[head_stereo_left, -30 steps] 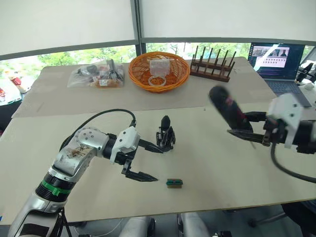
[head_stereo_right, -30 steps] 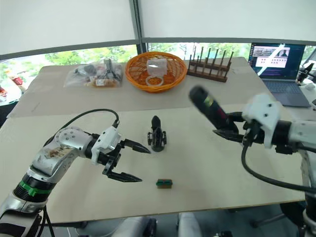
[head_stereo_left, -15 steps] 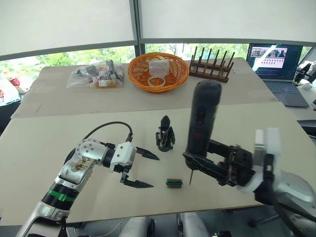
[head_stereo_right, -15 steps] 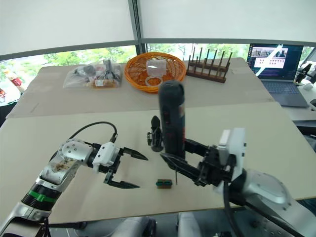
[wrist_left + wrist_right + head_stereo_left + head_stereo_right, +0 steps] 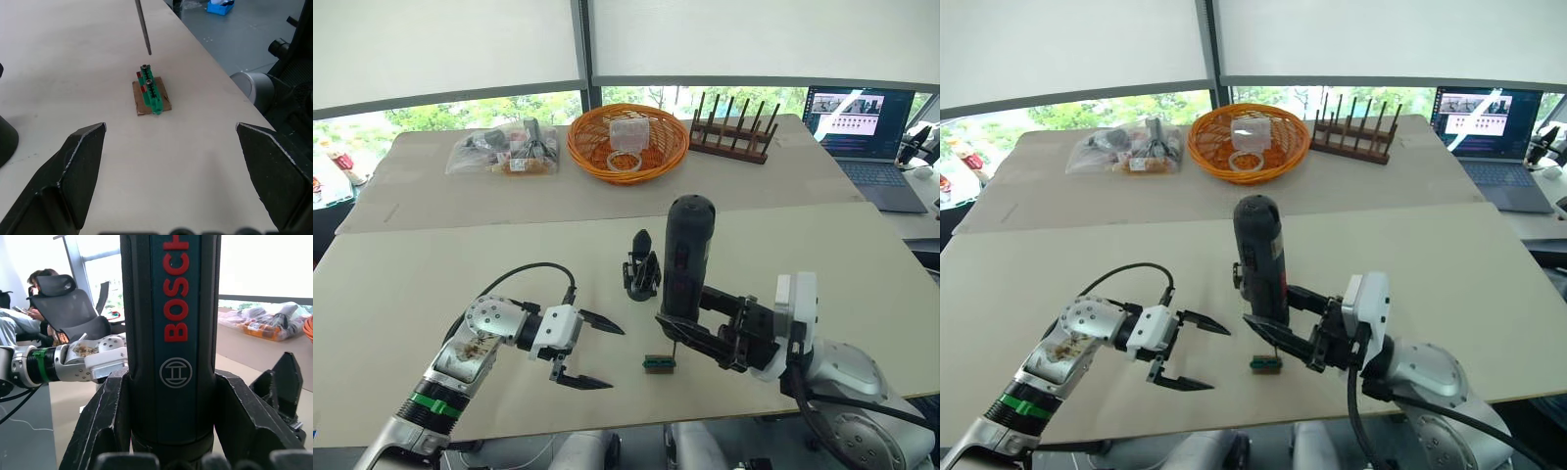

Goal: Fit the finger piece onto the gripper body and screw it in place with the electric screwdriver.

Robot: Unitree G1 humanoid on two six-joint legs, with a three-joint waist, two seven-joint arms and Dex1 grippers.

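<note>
The electric screwdriver stands upright over the table's near middle, with my right gripper shut around its lower barrel. Its thin bit points down just above a small green-and-brown block. The gripper body stands on the table just behind, its one pointed finger up. To the left of the block my left gripper is open and holds nothing. The left wrist view shows the block ahead of that left gripper. The finger piece is out of view.
At the back of the table are an orange basket, a wooden rack and a plastic bag of parts. A laptop sits at the far right. A person sits in a chair beyond the table.
My right arm swung the screwdriver in from the right, stood it upright and lowered it toward the green block. The left gripper drew back slightly toward the near edge, still open.
</note>
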